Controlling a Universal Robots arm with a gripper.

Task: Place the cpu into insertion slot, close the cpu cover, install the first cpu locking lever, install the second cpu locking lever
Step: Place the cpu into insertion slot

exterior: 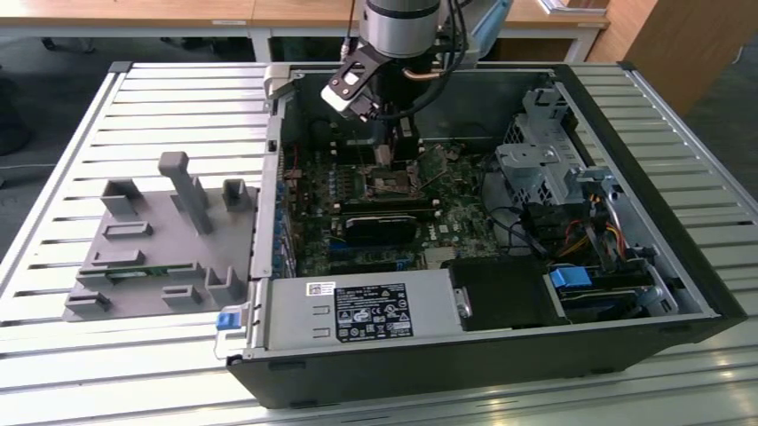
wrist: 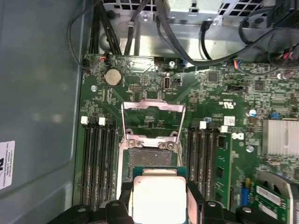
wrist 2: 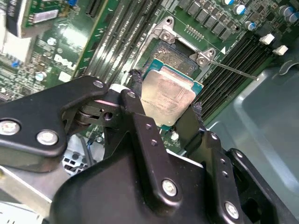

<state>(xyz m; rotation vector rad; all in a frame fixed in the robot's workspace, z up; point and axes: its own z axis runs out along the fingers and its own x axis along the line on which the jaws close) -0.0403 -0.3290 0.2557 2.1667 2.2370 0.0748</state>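
Note:
My gripper (wrist 2: 166,96) is shut on the cpu (wrist 2: 175,88), a small square chip with a silver-grey top, held by two opposite edges between black fingers (wrist 2: 138,100). In the first wrist view the cpu (wrist: 159,198) hangs just short of the bare insertion slot (wrist: 149,156), partly overlapping its near edge. The cpu cover (wrist: 152,106), a thin grey metal frame, stands swung open beyond the slot. A thin locking lever (wrist 2: 236,71) sticks out beside the slot. In the exterior view the gripper (exterior: 397,149) reaches down into the open computer case over the green board (exterior: 456,209).
Memory slots (wrist: 98,158) flank the socket on both sides. A drive cage (exterior: 545,169) and cables (exterior: 598,235) fill the exterior view's right of the case; a power supply (exterior: 355,311) lies at the front. A grey fixture (exterior: 166,240) sits outside on the slatted table.

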